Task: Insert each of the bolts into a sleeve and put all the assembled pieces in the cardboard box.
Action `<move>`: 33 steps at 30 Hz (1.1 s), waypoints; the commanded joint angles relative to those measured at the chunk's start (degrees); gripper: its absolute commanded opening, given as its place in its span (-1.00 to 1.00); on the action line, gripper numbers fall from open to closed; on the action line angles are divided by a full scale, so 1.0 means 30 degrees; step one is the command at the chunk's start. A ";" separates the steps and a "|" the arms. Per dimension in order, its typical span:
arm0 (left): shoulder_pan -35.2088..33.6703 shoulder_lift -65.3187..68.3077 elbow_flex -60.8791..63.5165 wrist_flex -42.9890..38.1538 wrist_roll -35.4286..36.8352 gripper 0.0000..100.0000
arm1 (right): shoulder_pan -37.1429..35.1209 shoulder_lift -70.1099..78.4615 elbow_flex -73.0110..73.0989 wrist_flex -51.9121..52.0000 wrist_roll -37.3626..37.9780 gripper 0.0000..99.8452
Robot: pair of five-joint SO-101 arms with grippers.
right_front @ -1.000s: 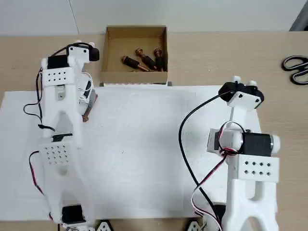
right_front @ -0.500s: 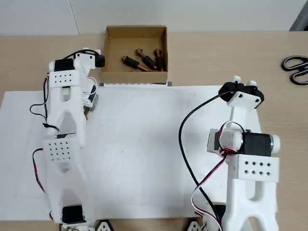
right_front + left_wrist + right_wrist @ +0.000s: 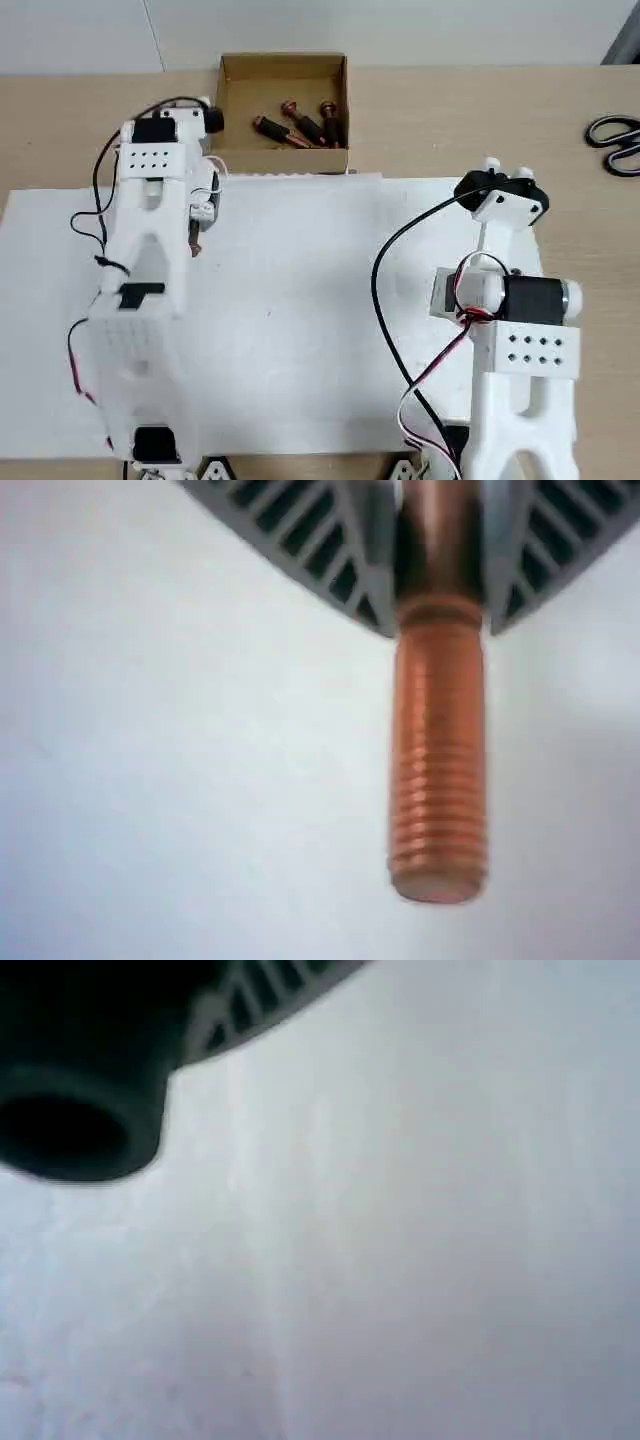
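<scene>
High camera fixed overhead, facing down on the table (image 3: 450,120) at a slant; cardboard box (image 3: 245,95) at 12 o'clock. Both wrist cameras sit very close above the white sheet (image 3: 300,300), shared by all views.

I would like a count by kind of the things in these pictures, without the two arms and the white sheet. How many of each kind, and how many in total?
Assembled pieces, lying in the box: 3
Bolt without a sleeve: 1
Sleeve without a bolt: 1
Cardboard box: 1
Scissors: 1
Total: 7
</scene>
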 commanded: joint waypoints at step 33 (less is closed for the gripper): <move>-0.0088 -0.7414 0.6755 0.0293 2.9861 -0.99 | 0.0044 -0.0571 -0.0059 -0.0190 -0.0352 -0.99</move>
